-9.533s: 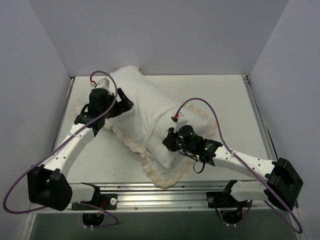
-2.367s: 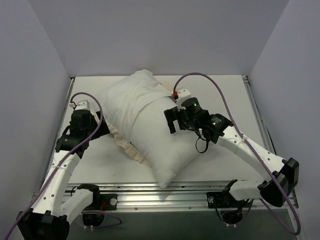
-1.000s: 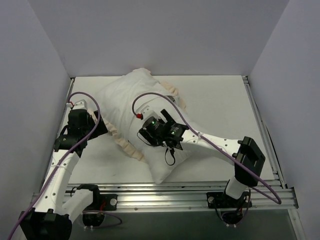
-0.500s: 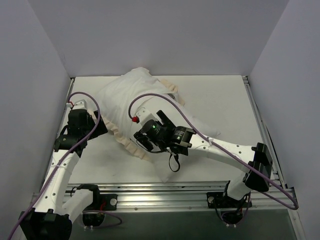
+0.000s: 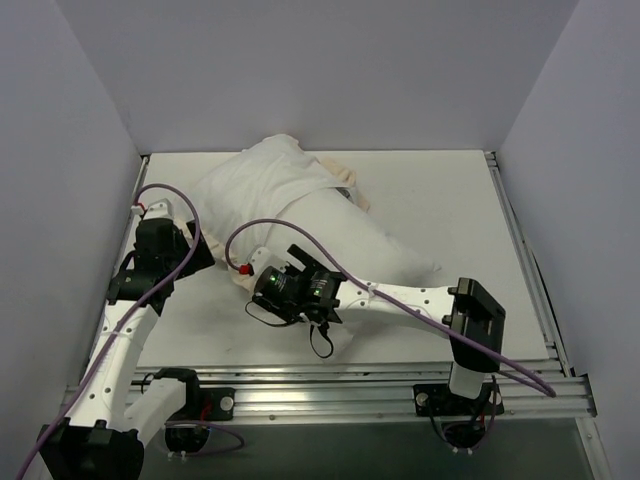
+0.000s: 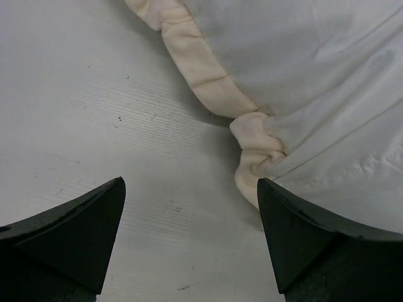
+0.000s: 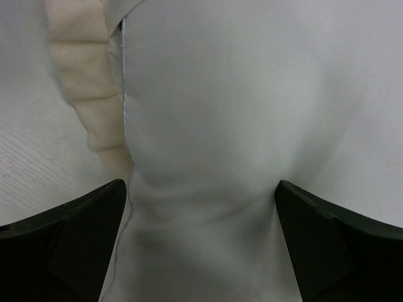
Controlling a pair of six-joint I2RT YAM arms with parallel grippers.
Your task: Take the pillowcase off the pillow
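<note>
Grey walls (image 5: 330, 70) closed in a white table (image 5: 450, 190). On it the pillow (image 5: 390, 250) lay slantwise, from the far left corner toward the right of middle. Its far end was wrapped in the pillowcase (image 5: 255, 185), white side out, with the cream frill (image 5: 347, 192) showing along its edges. The left gripper (image 6: 189, 184) stood wide and held nothing, over bare table just beside a bunched loop of frill at the pillowcase's left edge. The right arm (image 5: 400, 297) stretched across to the pillow's near left end. There the right gripper (image 7: 200, 184) was spread wide, with white fabric between its fingers but not pinched, and frill beside its left finger. Whether that fabric was pillowcase or pillow could not be told.
</note>
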